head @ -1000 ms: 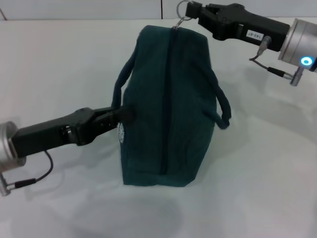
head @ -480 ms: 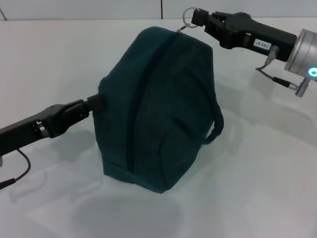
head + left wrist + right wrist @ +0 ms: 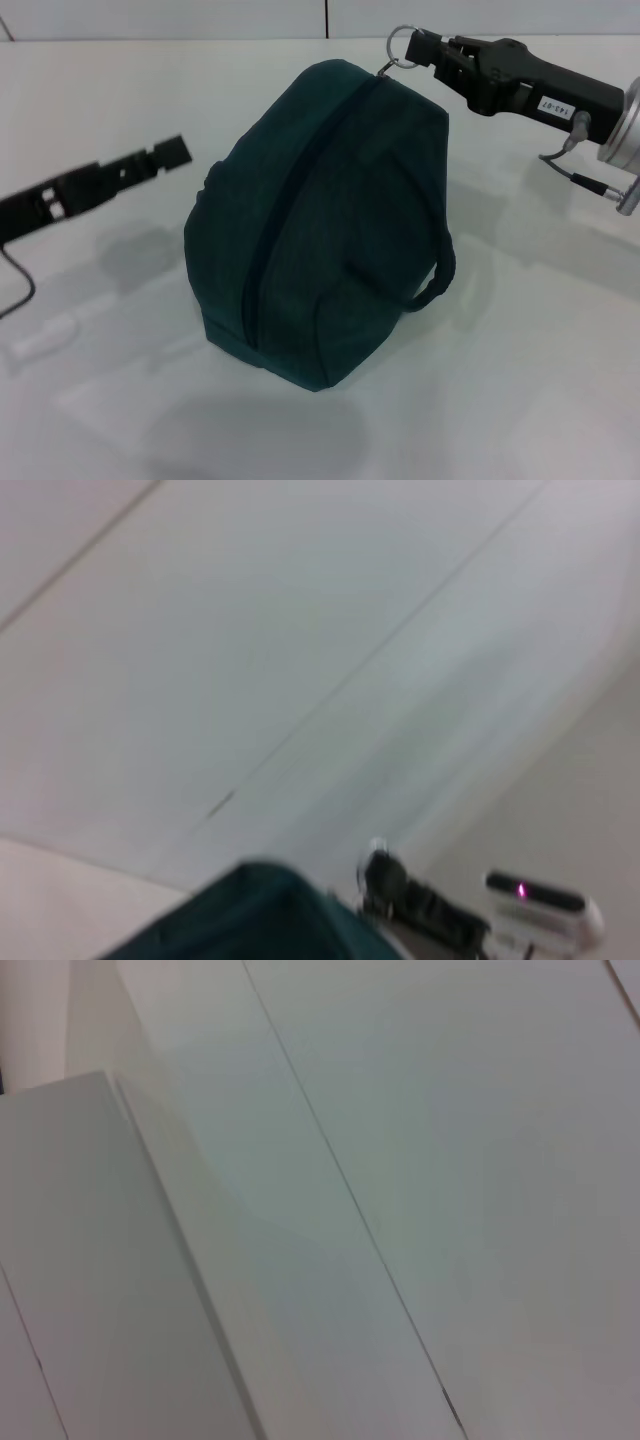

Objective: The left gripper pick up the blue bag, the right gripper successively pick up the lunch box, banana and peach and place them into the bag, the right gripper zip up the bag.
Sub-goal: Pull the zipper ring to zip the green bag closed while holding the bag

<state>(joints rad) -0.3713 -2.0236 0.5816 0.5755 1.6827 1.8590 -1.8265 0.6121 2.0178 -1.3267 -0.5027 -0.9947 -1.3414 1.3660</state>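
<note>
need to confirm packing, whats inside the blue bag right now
It cannot be seen: the blue bag stands zipped shut on the table, so its contents are hidden. The right gripper holds the ring pull at its top.

Blue bag (image 3: 330, 220) – matt woven cloth, dark teal, soft creases; strap handle (image 3: 435, 275) same fabric, rolled. Zipper pull (image 3: 402, 47) – shiny metal ring. Right gripper (image 3: 425, 50) – matt black plastic, white paper label; wrist section brushed silver metal. Left gripper (image 3: 170, 152) – matt black plastic, thin black cable. Table (image 3: 520, 380) – smooth white, faint sheen.
</note>
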